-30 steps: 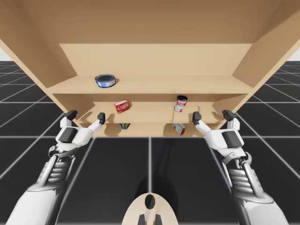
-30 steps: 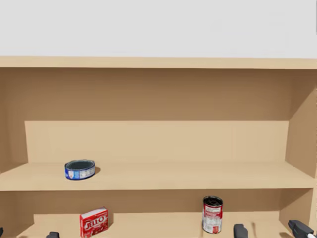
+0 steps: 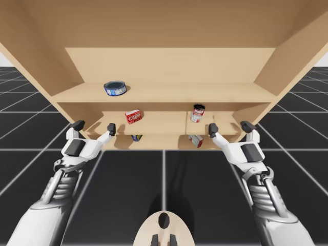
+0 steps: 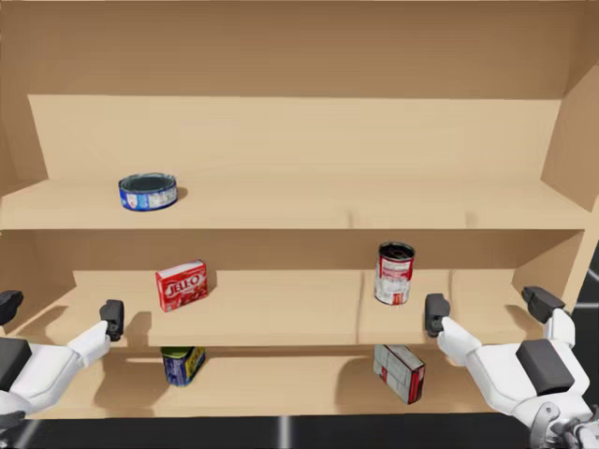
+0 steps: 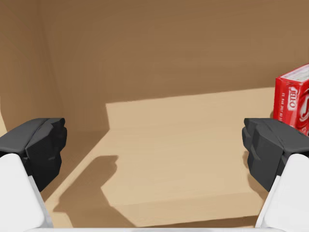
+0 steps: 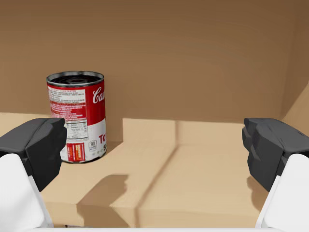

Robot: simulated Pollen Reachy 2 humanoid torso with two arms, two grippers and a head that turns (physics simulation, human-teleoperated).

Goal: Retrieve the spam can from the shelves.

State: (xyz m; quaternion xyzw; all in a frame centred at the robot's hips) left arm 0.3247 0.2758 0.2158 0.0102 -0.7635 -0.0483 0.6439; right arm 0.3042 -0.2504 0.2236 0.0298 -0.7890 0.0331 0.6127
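A blue and yellow rectangular can [image 4: 182, 365] lies on the lowest shelf, partly hidden under the middle shelf's front edge; it also shows as the same can [image 3: 136, 137] in the high view. My left gripper [image 4: 61, 311] hangs open in front of the middle shelf, up and to the left of that can. From the left wrist, the gripper [image 5: 154, 150] faces bare shelf board, with a red box [image 5: 295, 99] ahead beside one finger. My right gripper [image 4: 487, 307] is open at the middle shelf's right end. The right gripper [image 6: 154, 150] holds nothing.
A red and white round can [image 6: 77, 116] stands on the middle shelf [image 4: 281, 318] ahead of my right gripper. A flat blue tin [image 4: 147, 191] sits on the top shelf. A tilted red and white box [image 4: 400, 372] leans on the lowest shelf. Side walls close in both ends.
My head has turned downward, bringing the middle and lowest shelves and both grippers into view. My right gripper has shifted slightly to the left.
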